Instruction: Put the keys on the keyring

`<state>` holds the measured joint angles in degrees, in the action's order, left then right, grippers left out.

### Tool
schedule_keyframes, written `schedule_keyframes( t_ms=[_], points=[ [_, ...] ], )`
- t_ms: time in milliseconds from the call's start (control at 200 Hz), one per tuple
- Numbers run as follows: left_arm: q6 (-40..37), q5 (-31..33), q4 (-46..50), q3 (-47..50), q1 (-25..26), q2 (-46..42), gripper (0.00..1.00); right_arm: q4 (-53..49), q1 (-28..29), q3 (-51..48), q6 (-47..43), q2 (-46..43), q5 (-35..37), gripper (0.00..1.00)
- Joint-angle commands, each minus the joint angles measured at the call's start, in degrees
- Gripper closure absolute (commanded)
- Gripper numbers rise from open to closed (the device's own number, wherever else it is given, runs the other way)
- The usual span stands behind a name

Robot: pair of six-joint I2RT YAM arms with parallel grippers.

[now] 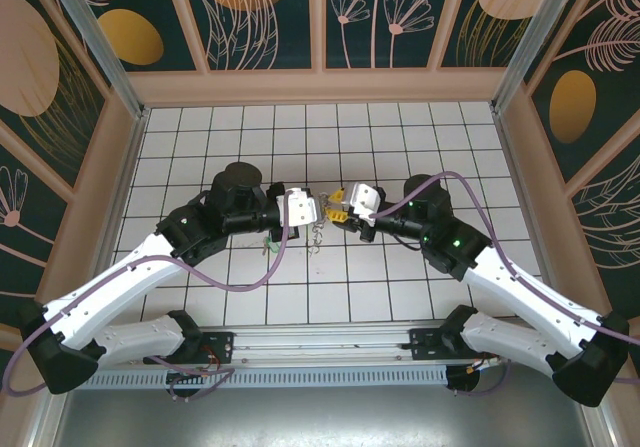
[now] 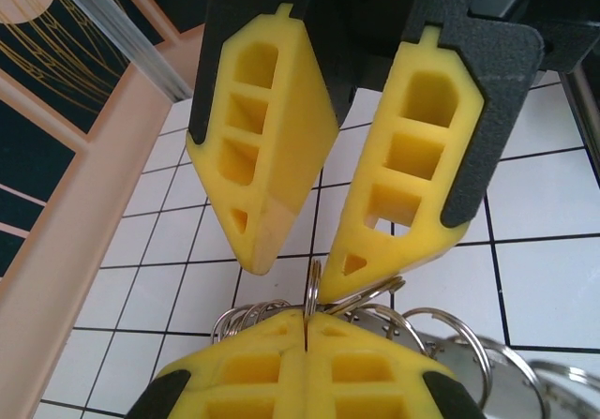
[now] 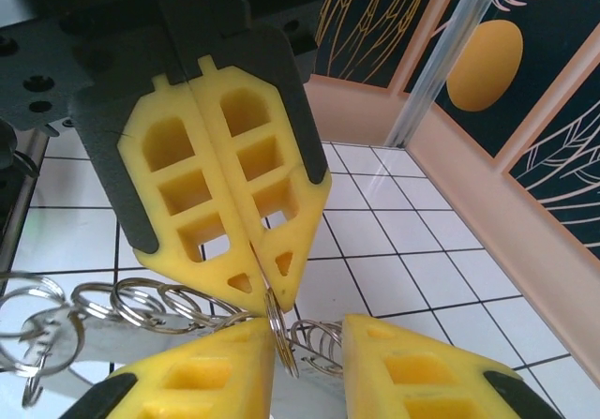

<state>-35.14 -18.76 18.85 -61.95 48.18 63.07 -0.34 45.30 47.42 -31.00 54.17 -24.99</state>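
My left gripper is shut on one thin silvery split ring of the keyring, which it holds above the tiles. Further rings and a metal strip trail from it. My right gripper is open right in front, its yellow fingertips on either side of that same ring; one tip touches the rings. From above, both grippers meet mid-table with the keyring dangling beneath. The keys, a tiny bunch with a green tag, lie on the tiles beneath the left arm.
The white tiled floor is boxed in by peach-framed dark green walls at the back and both sides. A purple cable loops off the left arm near the keys. Open tiles lie behind the grippers.
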Motion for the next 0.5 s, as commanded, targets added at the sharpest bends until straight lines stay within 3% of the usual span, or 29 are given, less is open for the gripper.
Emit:
schedule_keyframes(
  t_ms=[0, 140, 390, 495],
  points=[
    [0.20, -1.05, -0.66, -2.64, 0.65, 0.12, 1.00, 0.71, 0.67, 2.63, -0.90, 0.53, -1.38, 0.81],
    [0.59, -1.45, -0.83, -2.73, 0.68, 0.13, 1.00, -0.84, 0.87, 3.33, -1.90, 1.28, -0.63, 1.00],
    [5.14, -5.78, -3.82, -0.02, 0.68, -0.83, 1.00, 1.76, 0.77, 1.69, -2.44, -1.52, -3.34, 1.00],
    [8.42, -7.92, -8.19, 3.28, 0.61, -2.84, 0.84, 6.68, -0.21, -0.56, 0.10, -4.43, -6.92, 1.00]
  ],
)
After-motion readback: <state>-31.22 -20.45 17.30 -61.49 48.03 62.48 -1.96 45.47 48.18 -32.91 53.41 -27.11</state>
